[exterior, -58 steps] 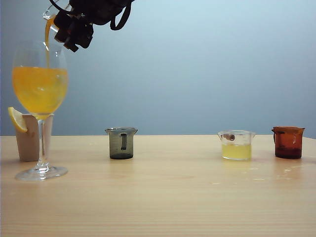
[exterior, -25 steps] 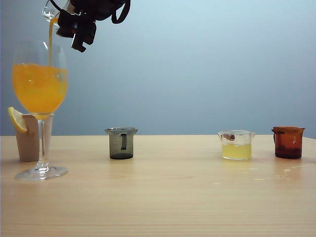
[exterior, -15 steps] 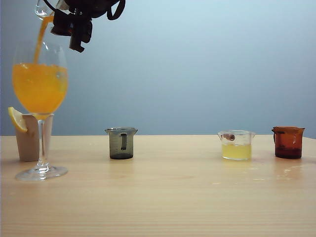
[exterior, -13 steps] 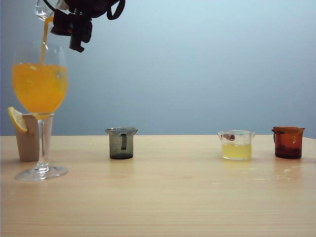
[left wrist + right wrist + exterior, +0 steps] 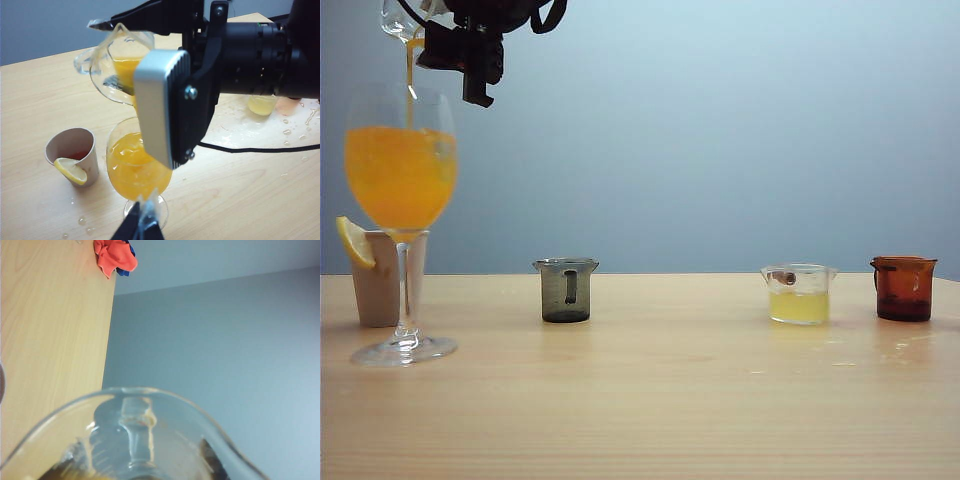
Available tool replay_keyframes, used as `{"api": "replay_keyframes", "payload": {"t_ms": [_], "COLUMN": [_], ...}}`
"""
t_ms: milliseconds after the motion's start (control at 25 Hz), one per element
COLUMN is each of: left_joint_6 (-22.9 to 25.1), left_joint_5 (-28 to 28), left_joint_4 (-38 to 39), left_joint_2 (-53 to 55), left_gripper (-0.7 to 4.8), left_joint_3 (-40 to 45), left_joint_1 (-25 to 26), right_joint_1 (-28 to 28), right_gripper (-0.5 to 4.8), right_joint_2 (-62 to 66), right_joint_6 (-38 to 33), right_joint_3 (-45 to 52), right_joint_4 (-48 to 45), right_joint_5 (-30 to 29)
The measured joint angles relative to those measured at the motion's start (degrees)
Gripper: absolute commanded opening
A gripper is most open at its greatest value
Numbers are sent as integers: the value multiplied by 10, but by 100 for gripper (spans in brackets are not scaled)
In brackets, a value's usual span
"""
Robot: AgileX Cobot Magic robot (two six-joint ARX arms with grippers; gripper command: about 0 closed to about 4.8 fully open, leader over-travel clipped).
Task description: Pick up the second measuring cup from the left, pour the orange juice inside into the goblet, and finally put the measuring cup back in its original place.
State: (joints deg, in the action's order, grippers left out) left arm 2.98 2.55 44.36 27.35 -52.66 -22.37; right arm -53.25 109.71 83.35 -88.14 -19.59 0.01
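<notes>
Exterior view, right hand point(image 5: 432, 22) tipping clear second measuring cup point(image 5: 398, 18), left hand point(image 5: 142, 231) raised

1. A paper cup point(image 5: 377, 278) stands far left on the tabletop point(image 5: 660, 400), a lemon slice point(image 5: 354, 241) on its rim.
2. A grey cup point(image 5: 565, 289) sits left of centre.
3. A yellow-liquid cup point(image 5: 799, 293) and an amber cup point(image 5: 904, 288) stand right.
4. An orange cloth point(image 5: 115, 256) lies on the tabletop.
</notes>
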Motion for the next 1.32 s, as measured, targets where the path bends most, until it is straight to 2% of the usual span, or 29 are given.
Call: {"api": "replay_keyframes", "payload": {"t_ms": [400, 1319], "left_joint_6": [0, 0], "left_joint_5": [0, 0], "left_joint_4": [0, 0], "left_joint_2": [0, 0], "left_gripper": [-3, -3], "left_joint_3": [0, 0], "left_joint_1": [0, 0], "right_joint_1": [0, -2], "right_gripper": [156, 156], "right_joint_2": [0, 0], "right_joint_6": [35, 182], "right_joint_3": [0, 0], "right_joint_4": [0, 0], "right_joint_5": [0, -13]}}
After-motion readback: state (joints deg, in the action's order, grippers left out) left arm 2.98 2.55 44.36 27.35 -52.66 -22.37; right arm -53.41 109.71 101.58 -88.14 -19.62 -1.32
